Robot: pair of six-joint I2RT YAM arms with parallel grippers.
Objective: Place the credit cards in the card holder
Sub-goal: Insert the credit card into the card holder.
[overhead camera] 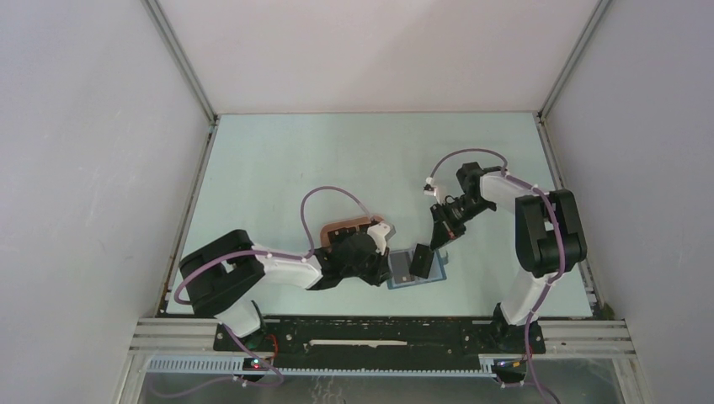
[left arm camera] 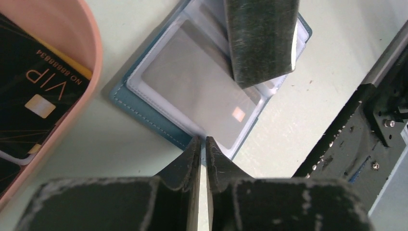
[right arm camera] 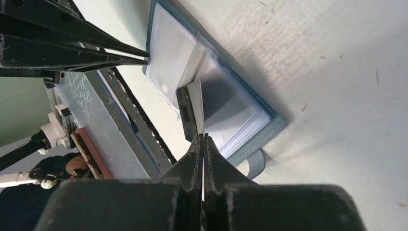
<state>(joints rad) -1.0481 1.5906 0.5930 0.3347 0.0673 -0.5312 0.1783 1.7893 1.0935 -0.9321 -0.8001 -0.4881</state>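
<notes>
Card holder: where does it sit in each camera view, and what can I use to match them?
Top external: card holder lies open, just below centre.
Left wrist: centre, reaching the top edge, right of the pink tray.
Right wrist: upper centre, running diagonally.
Shared landmark: left hand pinching the holder's edge, seen upper left in the right wrist view.

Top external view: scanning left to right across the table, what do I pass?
Left arm's elbow → pink tray → card holder → right arm's elbow. Anything overlapping the tray or the holder is left out.
</notes>
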